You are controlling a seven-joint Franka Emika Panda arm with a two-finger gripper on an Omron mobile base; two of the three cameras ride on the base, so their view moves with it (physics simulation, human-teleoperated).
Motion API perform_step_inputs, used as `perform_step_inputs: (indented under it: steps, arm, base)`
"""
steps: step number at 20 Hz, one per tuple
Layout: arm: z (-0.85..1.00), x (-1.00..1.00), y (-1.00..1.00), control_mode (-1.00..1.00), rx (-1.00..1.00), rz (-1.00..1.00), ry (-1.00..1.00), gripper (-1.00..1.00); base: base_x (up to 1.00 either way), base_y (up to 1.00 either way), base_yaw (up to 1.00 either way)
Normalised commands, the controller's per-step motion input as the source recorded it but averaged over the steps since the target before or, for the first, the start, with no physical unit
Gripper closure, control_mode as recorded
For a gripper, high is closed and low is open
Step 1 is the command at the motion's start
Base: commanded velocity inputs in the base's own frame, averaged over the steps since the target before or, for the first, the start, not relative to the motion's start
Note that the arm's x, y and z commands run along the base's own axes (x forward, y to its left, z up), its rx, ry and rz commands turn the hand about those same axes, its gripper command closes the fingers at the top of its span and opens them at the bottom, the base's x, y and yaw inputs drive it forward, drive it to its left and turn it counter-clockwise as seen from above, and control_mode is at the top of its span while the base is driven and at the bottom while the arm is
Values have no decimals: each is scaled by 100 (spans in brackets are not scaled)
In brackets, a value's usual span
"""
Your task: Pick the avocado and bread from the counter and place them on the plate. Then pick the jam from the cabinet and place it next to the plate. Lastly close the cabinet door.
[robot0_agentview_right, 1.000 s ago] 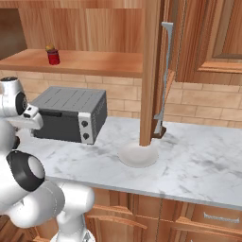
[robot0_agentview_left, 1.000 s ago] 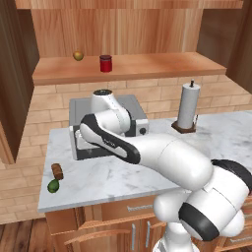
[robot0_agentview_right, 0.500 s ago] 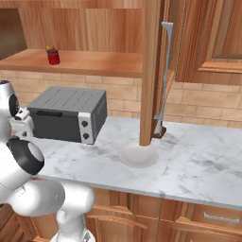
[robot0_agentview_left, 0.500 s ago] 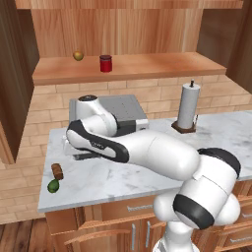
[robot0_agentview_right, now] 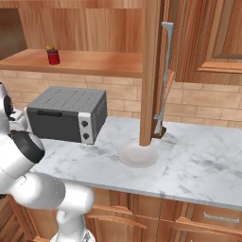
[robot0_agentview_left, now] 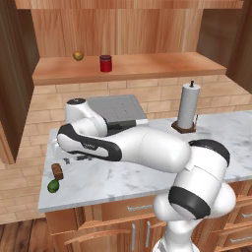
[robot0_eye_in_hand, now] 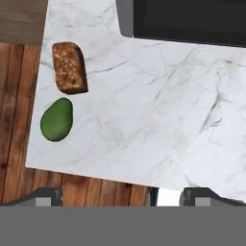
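2 targets sit near the counter (robot0_eye_in_hand: 144, 120) corner — avocado (robot0_eye_in_hand: 56, 119), bread (robot0_eye_in_hand: 70, 67); gripper (robot0_agentview_left: 75, 157) spread wide, empty — centre over the avocado before descending.

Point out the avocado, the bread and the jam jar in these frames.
avocado (robot0_eye_in_hand: 56, 119): hand view, middle of the green fruit.
bread (robot0_eye_in_hand: 70, 67): hand view, centre of the brown crust.
jam (robot0_agentview_left: 105, 64): left base view, the red jar's side, on the cabinet shelf.
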Motion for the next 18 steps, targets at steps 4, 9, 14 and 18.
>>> perform_step_inputs:
  steps: [4, 9, 14, 18]
  arm:
    - [-7, 0, 20, -100, 0, 4, 0, -100]
    - [-8, 0, 21, -100, 0, 4, 0, -100]
    - [-12, 0, 20, -100, 0, 5, 0, -100]
    - [-14, 3, 13, -100, 0, 3, 0, -100]
  base:
    - [0, 0, 0]
    - [0, 0, 0]
    - [0, 0, 0]
    - [0, 0, 0]
